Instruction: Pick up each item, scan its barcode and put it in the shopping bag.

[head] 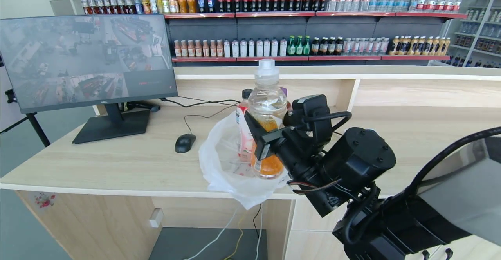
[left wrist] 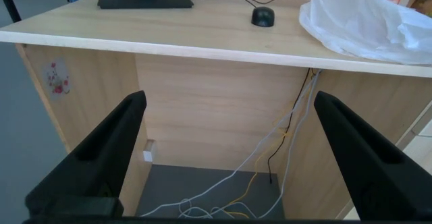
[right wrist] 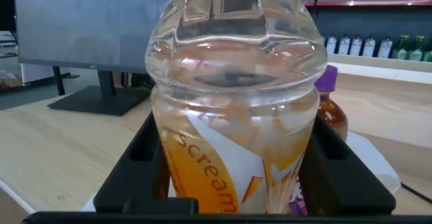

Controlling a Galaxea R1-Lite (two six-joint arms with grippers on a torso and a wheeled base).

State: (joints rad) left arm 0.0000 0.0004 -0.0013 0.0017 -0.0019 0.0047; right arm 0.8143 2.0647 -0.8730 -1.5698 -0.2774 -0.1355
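The right gripper (head: 270,134) is closed around the middle of the orange drink bottle (head: 267,115), which stands upright in the mouth of the white shopping bag (head: 223,162) at the front edge of the counter (head: 117,162), beside a pink bottle (head: 243,134). I cannot tell if its base rests on anything. Being partly filled clear plastic, it is probably of moderate weight with thin, smooth walls, so a hold on the labelled middle seems safest. The left gripper (left wrist: 229,102) is spread wide and holds nothing, low before the counter's front.
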